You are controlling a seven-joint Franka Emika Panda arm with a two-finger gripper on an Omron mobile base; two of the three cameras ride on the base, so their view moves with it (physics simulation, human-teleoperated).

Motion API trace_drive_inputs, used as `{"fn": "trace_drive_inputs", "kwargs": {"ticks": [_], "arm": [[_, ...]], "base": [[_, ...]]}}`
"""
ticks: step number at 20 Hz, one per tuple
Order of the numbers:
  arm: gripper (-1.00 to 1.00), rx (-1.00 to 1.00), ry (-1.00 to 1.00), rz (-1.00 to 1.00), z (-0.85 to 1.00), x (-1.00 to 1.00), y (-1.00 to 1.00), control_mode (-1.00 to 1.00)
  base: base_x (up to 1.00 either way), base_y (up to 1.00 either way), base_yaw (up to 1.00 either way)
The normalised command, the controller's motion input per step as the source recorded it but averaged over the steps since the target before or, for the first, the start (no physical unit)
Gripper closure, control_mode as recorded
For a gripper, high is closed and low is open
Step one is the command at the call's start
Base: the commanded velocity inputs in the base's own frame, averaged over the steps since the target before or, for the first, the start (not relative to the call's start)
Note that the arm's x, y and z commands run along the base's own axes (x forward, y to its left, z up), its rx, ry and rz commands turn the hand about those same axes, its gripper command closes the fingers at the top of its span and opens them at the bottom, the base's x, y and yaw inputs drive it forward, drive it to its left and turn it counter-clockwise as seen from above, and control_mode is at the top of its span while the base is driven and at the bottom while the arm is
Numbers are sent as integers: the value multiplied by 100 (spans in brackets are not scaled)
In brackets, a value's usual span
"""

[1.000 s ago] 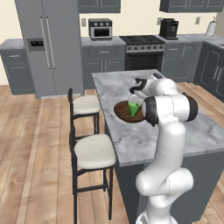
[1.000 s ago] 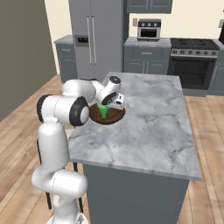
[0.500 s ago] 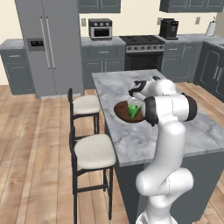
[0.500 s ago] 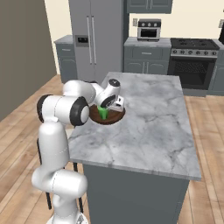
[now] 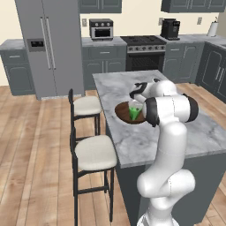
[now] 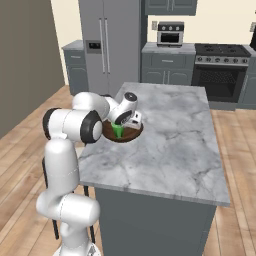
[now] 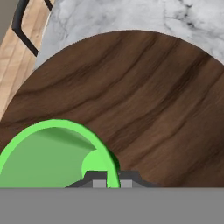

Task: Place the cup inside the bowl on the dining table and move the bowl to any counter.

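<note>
The cup (image 7: pixel 52 153) is bright green, plain, with no pattern. The bowl (image 7: pixel 144 100) is dark brown wood with darker wavy lines running across it. The dining table (image 6: pixel 170 135) has a white top with thin grey veins, and its base is dark grey. The robot arm (image 5: pixel 170 132) is white with dark joints. The two stools (image 5: pixel 95 152) have cream seats and black legs. The floor (image 5: pixel 31 154) is light brown wood planks.
</note>
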Motion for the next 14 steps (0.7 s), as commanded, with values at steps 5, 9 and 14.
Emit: {"fn": "trace_drive_inputs", "kwargs": {"ticks": [5, 9, 14], "arm": [[100, 0, 0, 0, -7, 0, 0, -100], [100, 0, 0, 0, -10, 1, 0, -100], [100, 0, 0, 0, -9, 4, 0, -100]], "base": [[0, 0, 0], [0, 0, 0], [0, 0, 0]]}}
